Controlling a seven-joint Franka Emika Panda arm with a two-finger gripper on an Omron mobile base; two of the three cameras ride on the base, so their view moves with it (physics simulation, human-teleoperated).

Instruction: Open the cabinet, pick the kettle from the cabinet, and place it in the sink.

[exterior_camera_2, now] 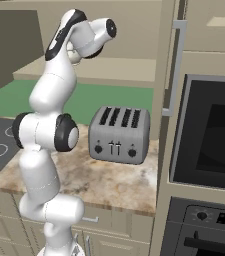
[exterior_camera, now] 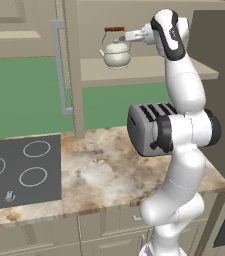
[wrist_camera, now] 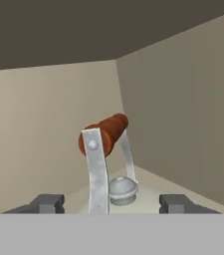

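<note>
Gripper [wrist_camera: 111, 203] spread either side of kettle [exterior_camera: 117, 54] handle, prob. not touching yet.

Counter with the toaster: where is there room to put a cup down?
The marble counter has a wide bare patch between the cooktop and the toaster, running to the front edge. Another bare strip lies in front of the toaster. It is crowded on the cabinet shelf, where the end effector reaches the kettle.

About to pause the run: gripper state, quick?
Gripper: open, fingertips either side of the kettle handle, not gripping it yet.
</note>
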